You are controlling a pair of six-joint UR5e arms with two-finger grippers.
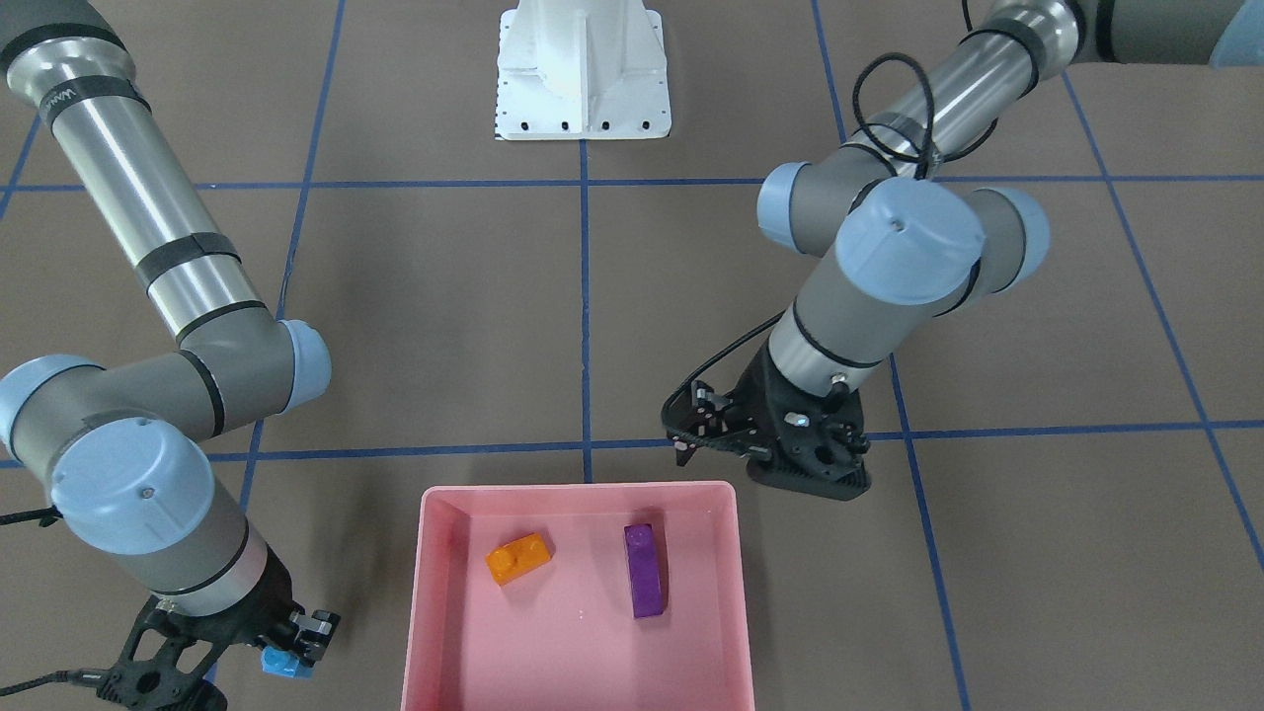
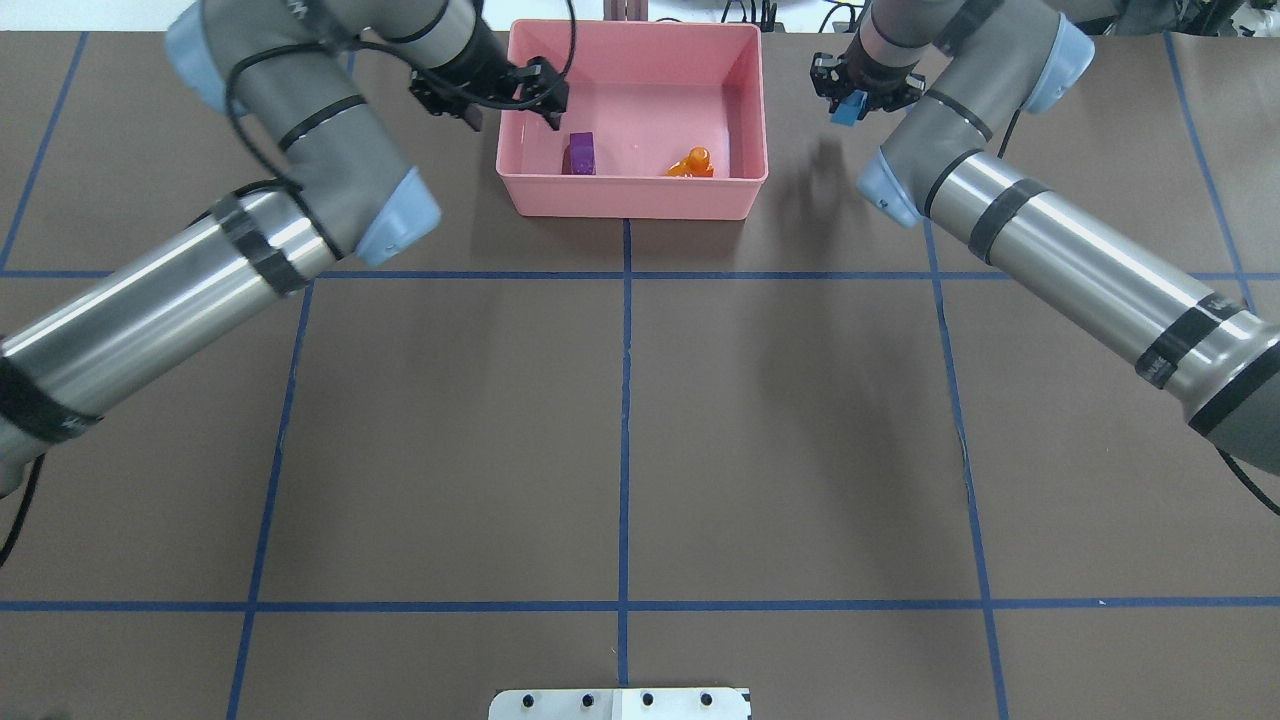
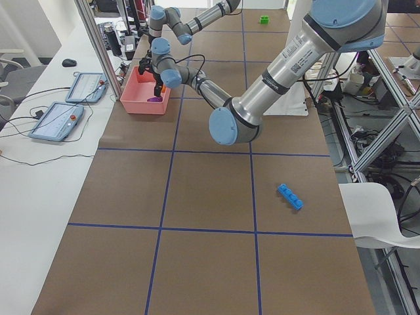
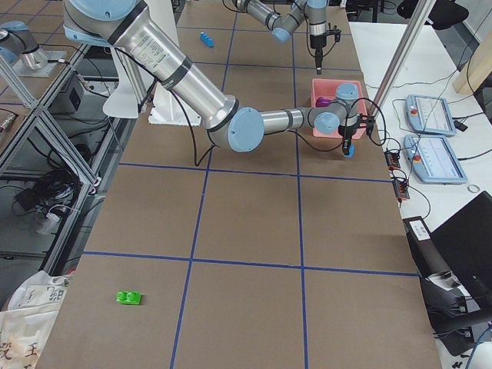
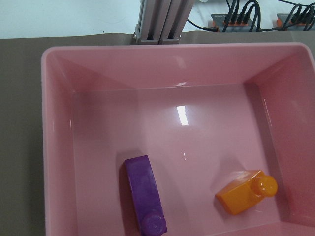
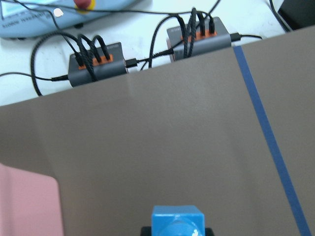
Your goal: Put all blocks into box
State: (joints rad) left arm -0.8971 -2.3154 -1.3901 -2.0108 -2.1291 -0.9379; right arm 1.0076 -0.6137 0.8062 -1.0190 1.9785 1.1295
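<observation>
The pink box (image 1: 578, 494) holds the orange sloped brick (image 1: 518, 558) and the long purple brick (image 1: 644, 570); both also show in the left wrist view, the orange one (image 5: 246, 191) and the purple one (image 5: 145, 194). My left gripper (image 2: 512, 100) is open and empty over the box's rim (image 2: 630, 195). My right gripper (image 2: 850, 103) is shut on the tiny blue brick (image 6: 177, 221), held above the table beside the box. The long blue brick (image 3: 289, 196) and the green brick (image 4: 129, 297) lie on the table far from the box.
The white base plate (image 1: 583, 69) sits at the robot's side of the table. Cable hubs (image 6: 96, 64) and an aluminium post (image 5: 160, 22) stand just past the table's far edge. Tablets (image 3: 65, 111) lie on the side bench.
</observation>
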